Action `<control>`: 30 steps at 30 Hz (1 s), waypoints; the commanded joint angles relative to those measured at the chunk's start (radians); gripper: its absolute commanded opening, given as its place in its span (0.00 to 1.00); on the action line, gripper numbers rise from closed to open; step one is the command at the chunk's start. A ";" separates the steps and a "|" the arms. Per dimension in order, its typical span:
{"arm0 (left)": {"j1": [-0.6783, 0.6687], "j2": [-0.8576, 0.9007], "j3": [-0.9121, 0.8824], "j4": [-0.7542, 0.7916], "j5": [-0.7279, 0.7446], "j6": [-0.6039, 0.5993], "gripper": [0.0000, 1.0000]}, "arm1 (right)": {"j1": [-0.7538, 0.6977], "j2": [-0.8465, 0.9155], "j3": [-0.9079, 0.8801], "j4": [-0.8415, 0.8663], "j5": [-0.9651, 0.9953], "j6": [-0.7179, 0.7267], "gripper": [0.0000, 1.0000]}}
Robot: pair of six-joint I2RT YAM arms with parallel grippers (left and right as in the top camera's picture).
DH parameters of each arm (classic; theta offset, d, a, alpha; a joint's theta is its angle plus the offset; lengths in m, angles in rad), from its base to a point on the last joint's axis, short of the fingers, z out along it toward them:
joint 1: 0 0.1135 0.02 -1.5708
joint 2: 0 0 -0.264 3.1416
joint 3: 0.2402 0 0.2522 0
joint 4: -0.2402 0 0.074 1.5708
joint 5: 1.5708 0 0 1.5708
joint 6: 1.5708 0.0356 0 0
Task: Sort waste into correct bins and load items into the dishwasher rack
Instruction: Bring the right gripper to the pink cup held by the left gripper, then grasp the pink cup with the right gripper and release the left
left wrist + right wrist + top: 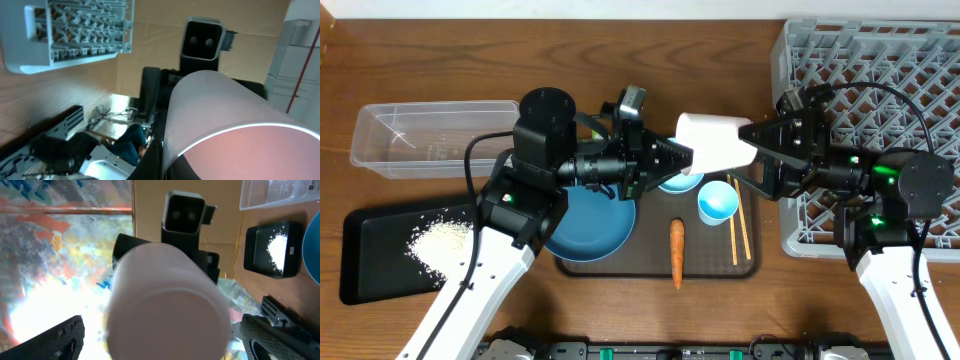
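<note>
White smooth cup (712, 140) | left pincer (689, 158) clamps rim | grey lattice rack (880, 60)

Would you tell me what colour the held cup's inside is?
Pink inside the cup, clearest in left wrist view.

A large square grey plastic rack (880, 60) with a lattice of pegs fills the upper right of the overhead frame. At upper left lies a clear plastic rectangular tub (430, 135); below it, a flat black rectangular tray (365, 250) carries a heap of loose white rice grains (440, 243). A large dark-blue bowl (595, 228) sits upright left of centre. A small white cup with a pink inside (713, 142) is raised at centre, on its side, base toward the rack. Below it stands a small white cup with a blue inside (718, 202), mouth up, a small orange carrot (677, 252) to its lower left, thin wooden chopsticks (740, 230) just right. A smaller light-blue bowl (678, 184) shows only part of its rim.
</note>
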 commanded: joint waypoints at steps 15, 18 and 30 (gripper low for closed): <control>-0.044 0.012 0.012 -0.057 0.005 0.073 0.06 | -0.001 0.002 0.000 0.020 0.018 0.002 0.83; -0.047 0.017 0.012 -0.060 0.006 0.070 0.06 | -0.001 0.002 0.000 0.030 0.018 -0.005 0.80; -0.046 0.017 0.012 -0.072 0.036 0.050 0.06 | -0.001 0.002 0.000 0.037 0.018 -0.050 0.81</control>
